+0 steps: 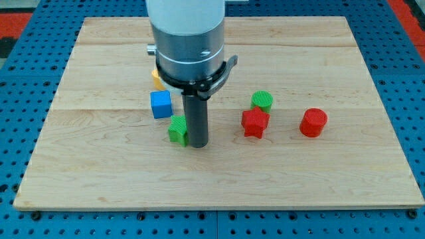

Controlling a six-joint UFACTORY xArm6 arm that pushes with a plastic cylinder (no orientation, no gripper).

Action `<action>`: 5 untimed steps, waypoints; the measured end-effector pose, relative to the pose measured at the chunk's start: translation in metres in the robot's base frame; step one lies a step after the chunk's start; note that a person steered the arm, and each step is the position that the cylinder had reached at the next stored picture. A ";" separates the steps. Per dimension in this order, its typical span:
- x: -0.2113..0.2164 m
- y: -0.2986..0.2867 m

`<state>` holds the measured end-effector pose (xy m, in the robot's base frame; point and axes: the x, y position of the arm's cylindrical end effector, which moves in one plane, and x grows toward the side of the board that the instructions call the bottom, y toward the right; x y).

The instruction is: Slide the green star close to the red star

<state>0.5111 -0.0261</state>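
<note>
The green star point(177, 129) lies left of the board's middle. My tip point(198, 143) stands right against its right side, at its lower right. The red star point(255, 123) lies to the view's right of the tip, about a block's width and a half away. The rod rises from the tip to the arm's grey and white body point(188, 40) at the view's top.
A blue cube point(160, 104) sits just above and left of the green star. A yellow block point(157, 78) shows partly behind the arm. A green cylinder point(262, 100) touches the red star's top. A red cylinder point(313, 123) lies farther right. The wooden board point(99, 179) rests on a blue perforated table.
</note>
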 end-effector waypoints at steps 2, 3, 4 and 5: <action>0.019 -0.086; -0.013 -0.081; -0.041 -0.057; -0.064 -0.054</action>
<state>0.4476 -0.0802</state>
